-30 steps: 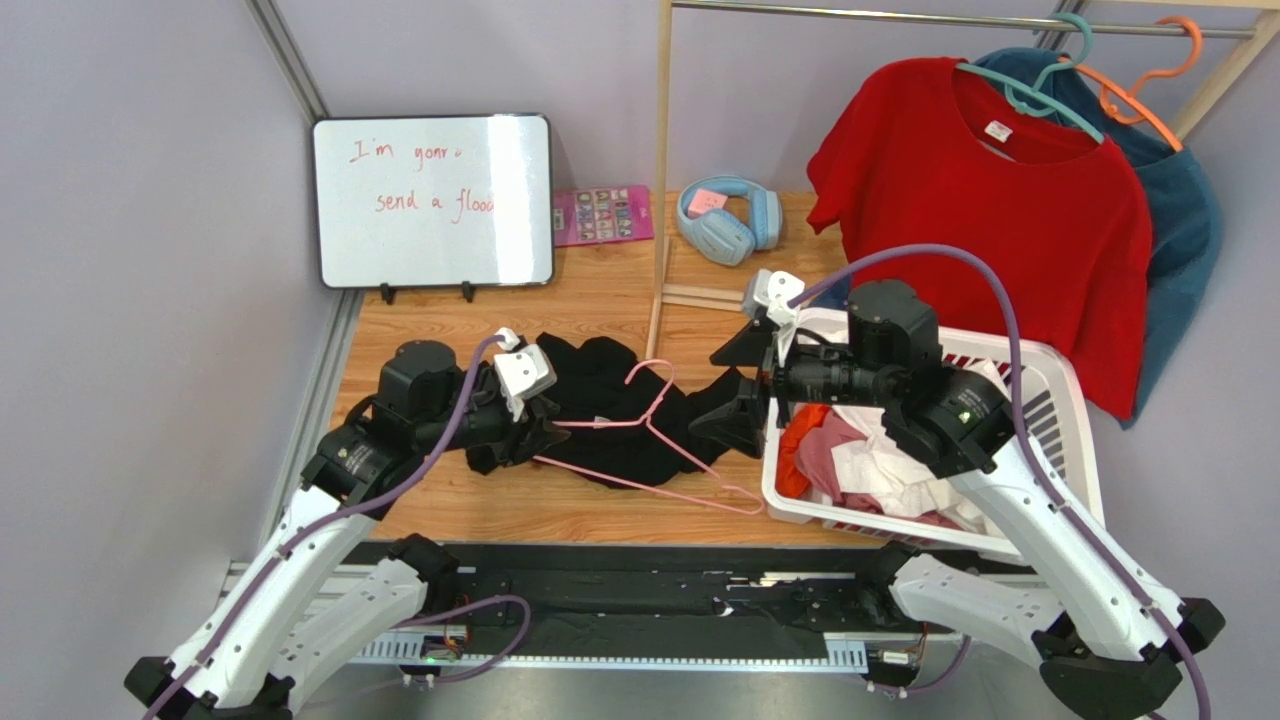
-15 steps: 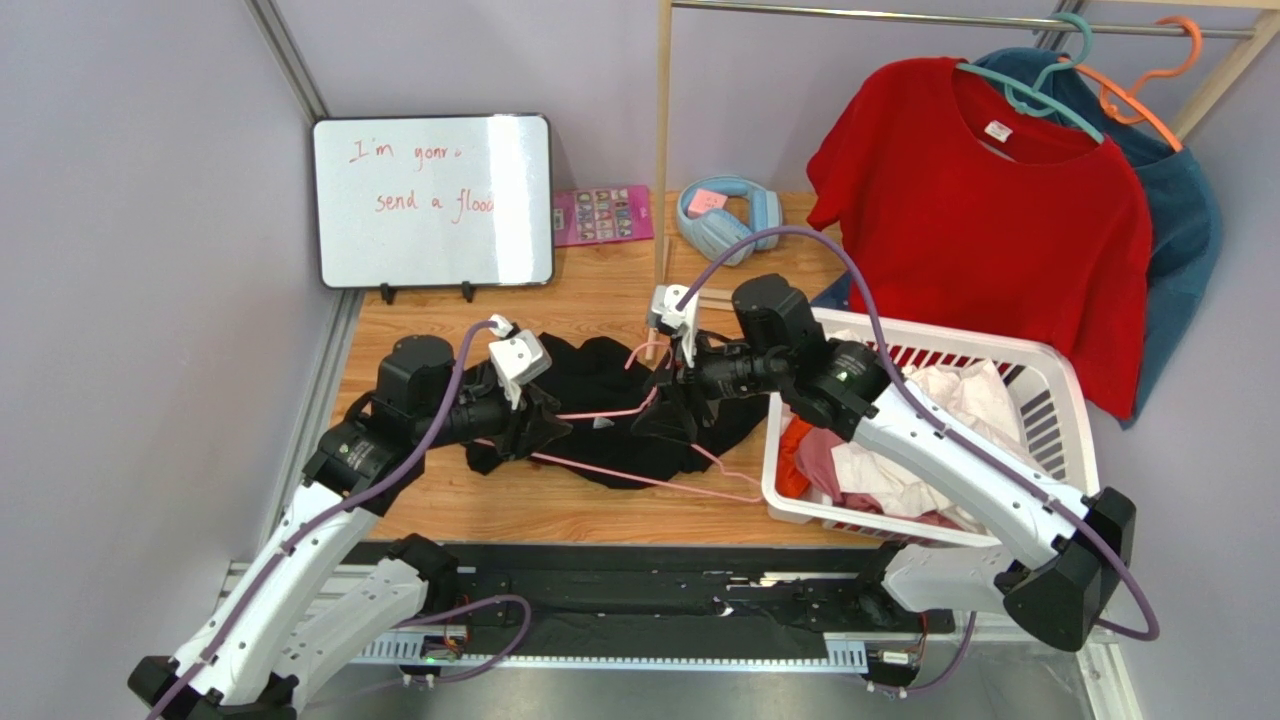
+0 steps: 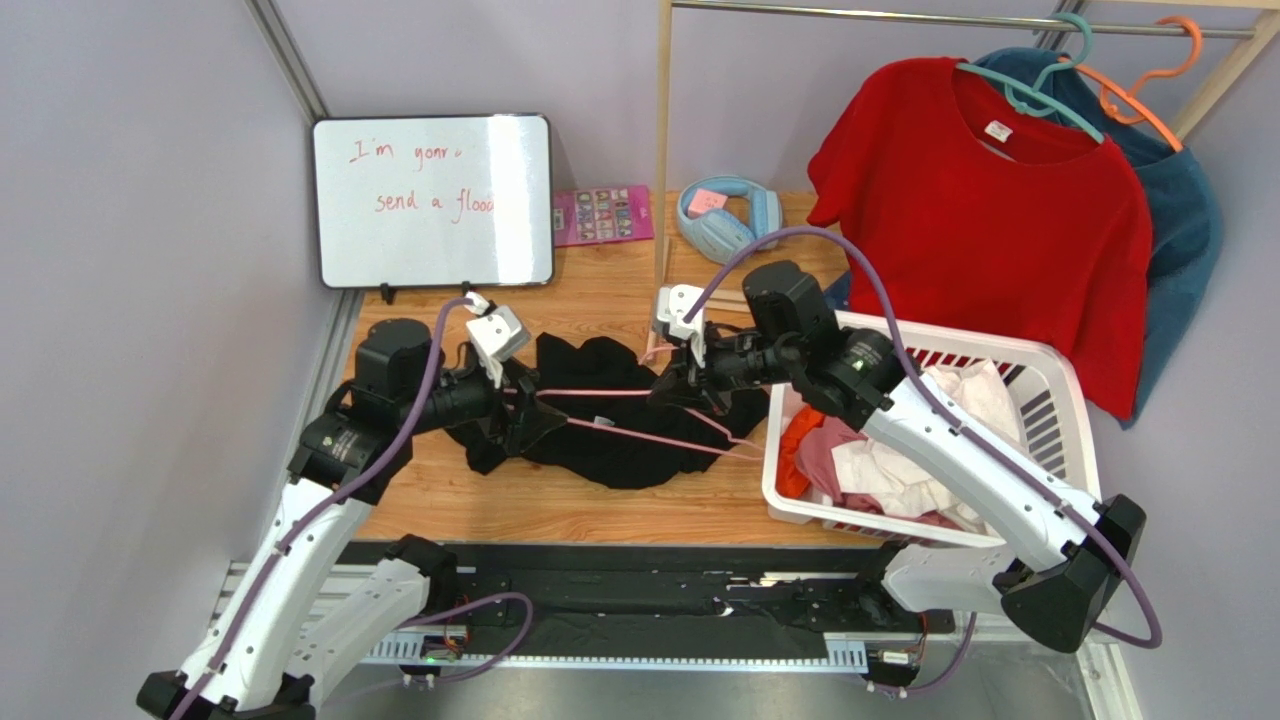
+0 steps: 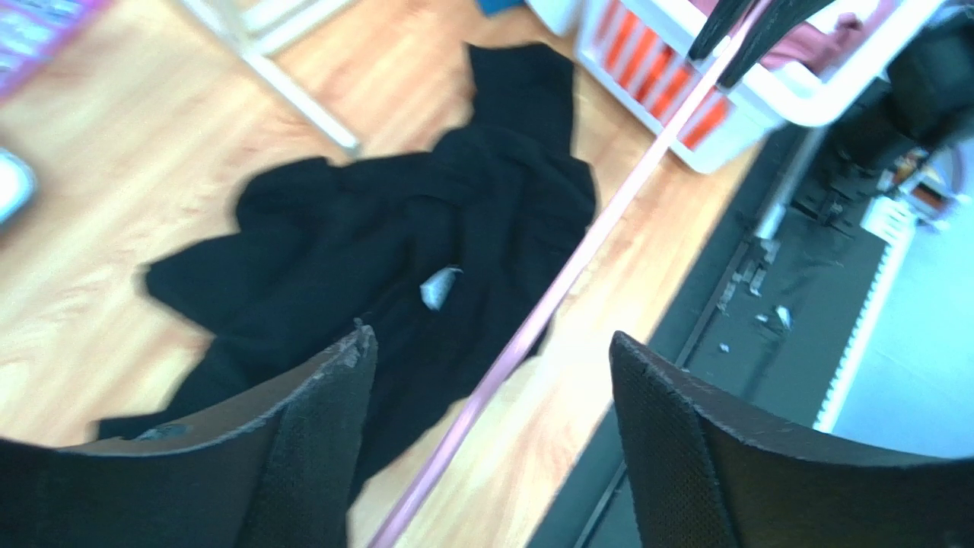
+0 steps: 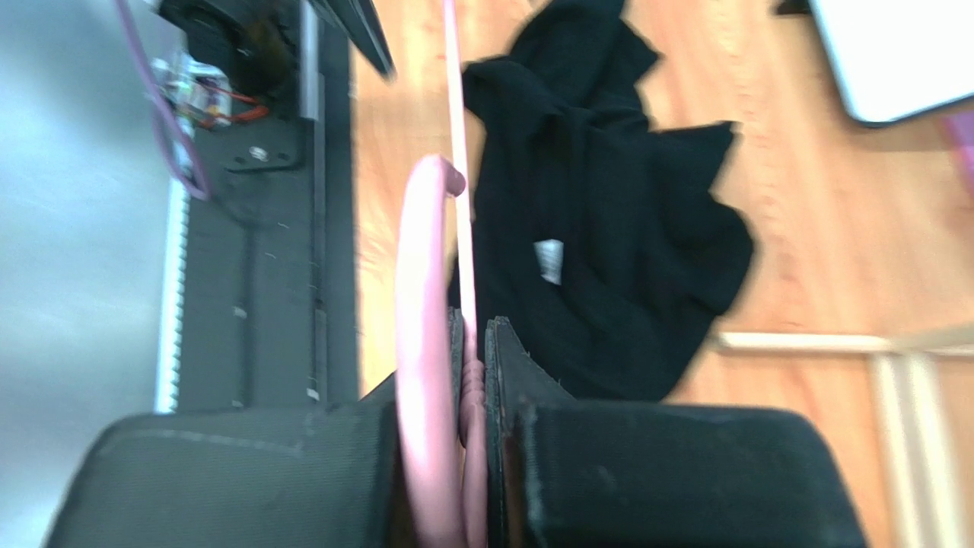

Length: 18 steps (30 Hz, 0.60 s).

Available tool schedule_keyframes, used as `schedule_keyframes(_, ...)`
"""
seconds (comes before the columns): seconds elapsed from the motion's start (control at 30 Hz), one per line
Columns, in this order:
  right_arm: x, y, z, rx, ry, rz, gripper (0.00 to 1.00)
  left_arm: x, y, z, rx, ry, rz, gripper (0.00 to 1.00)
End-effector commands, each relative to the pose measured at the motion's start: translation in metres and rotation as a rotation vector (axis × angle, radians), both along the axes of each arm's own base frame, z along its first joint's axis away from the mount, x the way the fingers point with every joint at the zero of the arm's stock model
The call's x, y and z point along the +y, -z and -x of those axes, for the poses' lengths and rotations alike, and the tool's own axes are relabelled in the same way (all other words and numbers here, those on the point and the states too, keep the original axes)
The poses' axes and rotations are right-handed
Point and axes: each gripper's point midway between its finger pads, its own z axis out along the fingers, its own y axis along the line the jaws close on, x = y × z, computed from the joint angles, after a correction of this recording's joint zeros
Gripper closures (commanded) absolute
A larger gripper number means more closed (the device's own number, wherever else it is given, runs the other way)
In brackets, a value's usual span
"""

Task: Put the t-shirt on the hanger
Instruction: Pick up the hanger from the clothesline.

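The black t-shirt (image 3: 616, 435) lies crumpled on the wooden table, its white neck label (image 4: 437, 288) facing up. Above it runs the pink wire hanger (image 3: 594, 393). My right gripper (image 3: 672, 387) is shut on the hanger's twisted neck (image 5: 469, 383), and the hook (image 5: 421, 274) curves out just past the fingers. My left gripper (image 4: 492, 337) stands open at the shirt's left edge. One straight hanger wire (image 4: 572, 274) passes between its fingers, touching neither pad.
A white laundry basket (image 3: 1052, 387) of clothes stands at the right, under my right arm. A wooden rack post (image 3: 661, 180) rises behind the shirt. A red t-shirt (image 3: 992, 210) and a teal-blue shirt (image 3: 1190, 225) hang at the back right. A whiteboard (image 3: 433, 200) and headphones (image 3: 729, 218) sit behind.
My right arm moved a little left and down to the hanger and shut on its neck. My left gripper opened and let go of the wire. The hanger shifted up and right.
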Motion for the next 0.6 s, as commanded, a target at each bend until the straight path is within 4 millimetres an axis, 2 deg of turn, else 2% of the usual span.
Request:
schedule_keyframes(0.0, -0.032, -0.02, -0.028, -0.214, 0.008, 0.082, 1.0, 0.021, -0.027, -0.008, -0.071, -0.053, -0.01, 0.19)
schedule_keyframes(0.03, -0.038, -0.021, -0.024, -0.214, -0.009, 0.114, 1.0, 0.025, -0.025, -0.01, -0.067, -0.059, -0.021, 0.19)
schedule_keyframes(0.1, -0.04, -0.015, -0.03, -0.269, -0.053, 0.173, 1.0, 0.034, -0.023, -0.015, -0.09, -0.05, -0.051, 0.19)
schedule_keyframes(0.17, -0.045, -0.014, -0.03, -0.306, -0.106, 0.226, 1.0, 0.037, -0.01, -0.012, -0.063, 0.006, -0.085, 0.22)
schedule_keyframes(0.3, -0.055, -0.003, -0.036, -0.33, -0.183, 0.355, 1.0, 0.054, 0.014, -0.026, -0.089, 0.032, -0.16, 0.27)
schedule_keyframes(0.4, -0.061, 0.007, -0.039, -0.308, -0.213, 0.434, 1.0, 0.056, 0.036, -0.03, -0.12, 0.138, -0.23, 0.33)
schedule_keyframes(0.43, -0.058, 0.011, -0.041, -0.291, -0.216, 0.442, 1.0, 0.059, 0.042, -0.035, -0.164, 0.176, -0.273, 0.37)
schedule_keyframes(0.57, -0.052, 0.017, -0.046, -0.254, -0.218, 0.448, 1.0, 0.059, 0.062, -0.045, -0.238, 0.305, -0.345, 0.41)
